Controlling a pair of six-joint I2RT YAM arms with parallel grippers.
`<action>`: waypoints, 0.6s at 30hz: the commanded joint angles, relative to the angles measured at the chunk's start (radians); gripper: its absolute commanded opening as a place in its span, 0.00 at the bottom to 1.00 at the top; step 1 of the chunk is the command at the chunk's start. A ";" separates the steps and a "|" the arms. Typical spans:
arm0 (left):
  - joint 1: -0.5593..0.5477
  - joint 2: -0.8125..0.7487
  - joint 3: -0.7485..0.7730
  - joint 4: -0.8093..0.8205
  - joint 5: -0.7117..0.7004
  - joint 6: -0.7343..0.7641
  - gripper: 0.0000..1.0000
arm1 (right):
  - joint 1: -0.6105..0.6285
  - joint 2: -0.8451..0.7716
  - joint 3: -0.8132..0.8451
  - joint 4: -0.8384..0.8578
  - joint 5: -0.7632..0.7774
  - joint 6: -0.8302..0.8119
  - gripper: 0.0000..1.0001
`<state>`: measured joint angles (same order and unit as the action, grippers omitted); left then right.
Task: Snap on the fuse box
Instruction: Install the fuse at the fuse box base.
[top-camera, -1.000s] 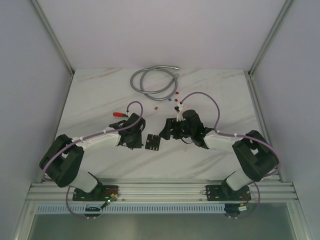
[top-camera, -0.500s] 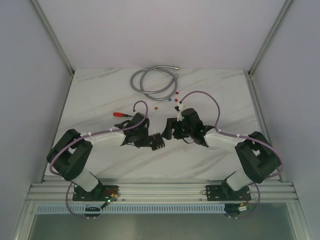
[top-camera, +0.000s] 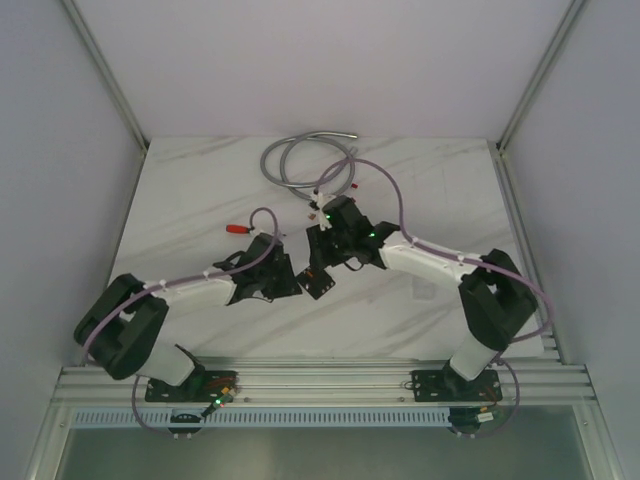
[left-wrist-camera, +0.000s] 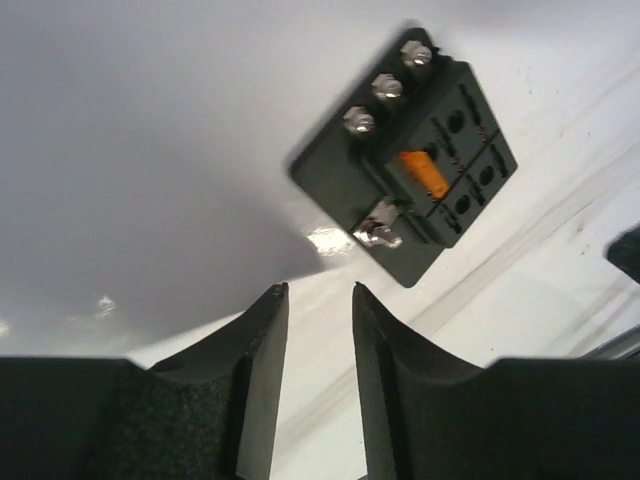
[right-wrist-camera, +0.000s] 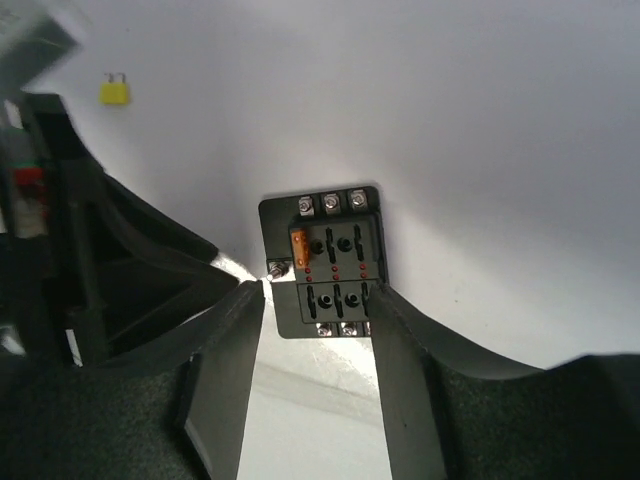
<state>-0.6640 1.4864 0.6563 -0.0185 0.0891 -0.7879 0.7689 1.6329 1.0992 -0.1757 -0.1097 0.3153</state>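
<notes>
The fuse box (top-camera: 320, 281) is a small black square block lying flat on the white marble table (top-camera: 200, 200), with one orange fuse (left-wrist-camera: 423, 172) in a slot and screws along its edges. My left gripper (left-wrist-camera: 319, 290) sits just left of it, open, with only bare table between its fingers and the fuse box (left-wrist-camera: 405, 170) a short way ahead. My right gripper (right-wrist-camera: 316, 290) hangs over the fuse box (right-wrist-camera: 325, 262), open. Its fingertips straddle the near half; the right one (right-wrist-camera: 385, 305) is at the box's edge and the left one stands slightly apart.
A coiled grey metal hose (top-camera: 305, 160) lies at the back of the table. A red-handled tool (top-camera: 237, 228) lies left of the grippers. A loose yellow fuse (right-wrist-camera: 114, 91) rests on the table beyond the left gripper's dark body (right-wrist-camera: 90, 270). The two grippers are close together.
The left gripper's jaws have opened and it has drawn back from the fuse box. The right arm has swung left over the box, its jaws narrowing around it.
</notes>
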 joint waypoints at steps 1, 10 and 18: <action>0.051 -0.107 -0.079 0.077 -0.007 -0.070 0.43 | 0.039 0.092 0.116 -0.171 0.052 -0.093 0.50; 0.109 -0.093 -0.172 0.317 0.100 -0.192 0.44 | 0.075 0.226 0.263 -0.265 0.065 -0.128 0.27; 0.108 -0.026 -0.165 0.339 0.079 -0.196 0.42 | 0.081 0.268 0.300 -0.275 0.024 -0.122 0.21</action>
<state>-0.5602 1.4380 0.4904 0.2729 0.1646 -0.9714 0.8417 1.8751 1.3491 -0.4171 -0.0605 0.2050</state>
